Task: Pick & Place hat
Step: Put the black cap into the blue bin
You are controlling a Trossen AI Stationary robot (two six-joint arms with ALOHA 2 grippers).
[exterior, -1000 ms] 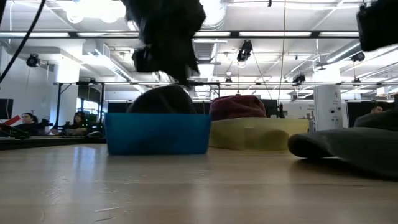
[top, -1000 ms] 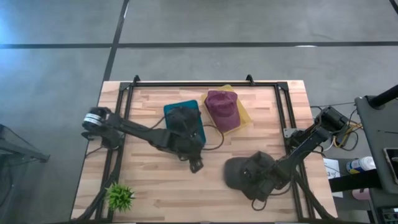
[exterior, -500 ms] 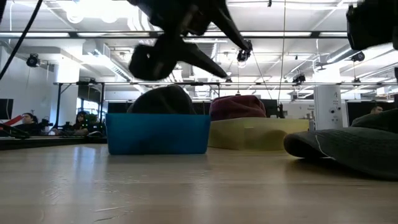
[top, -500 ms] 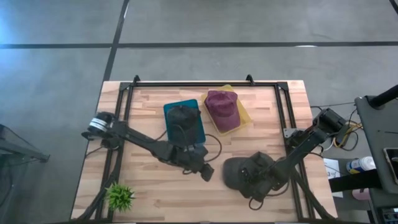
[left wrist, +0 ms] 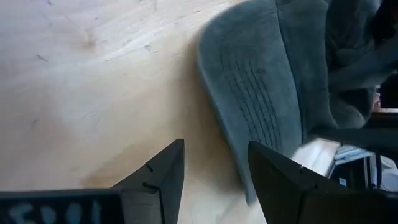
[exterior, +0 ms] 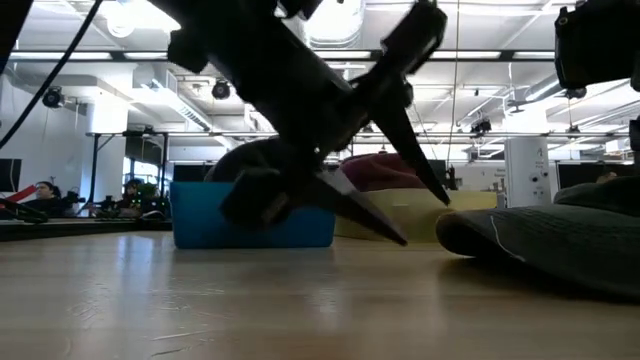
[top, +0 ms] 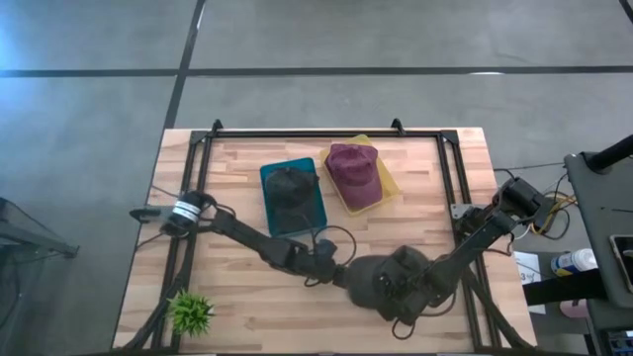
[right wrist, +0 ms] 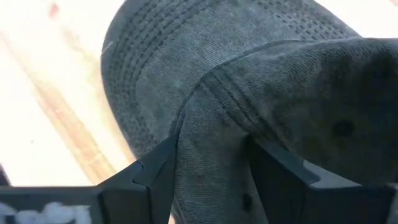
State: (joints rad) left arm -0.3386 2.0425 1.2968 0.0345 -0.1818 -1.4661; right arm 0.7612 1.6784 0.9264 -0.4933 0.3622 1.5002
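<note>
Grey concrete floor surrounds a wooden tabletop fenced by a black frame. Toward the far edge sit a blue bin holding a dark cap and, just beside it, a yellow bin holding a maroon cap. A small green plant stands at the near left corner.

Grey hat — lies on the tabletop near the front edge, right of centre, its brim pointing toward the left arm.

Right hand — lowered onto the hat's crown; the right wrist view shows its fingers on either side of a raised fold of grey cloth, not yet pinching it.

Left hand — low over the tabletop, just beside the brim; its fingers are spread, with bare wood between them and the brim edge close ahead.

Low view: the left hand's open fingers slant down toward the tabletop in front of both bins, the hat lying to the right.
</note>
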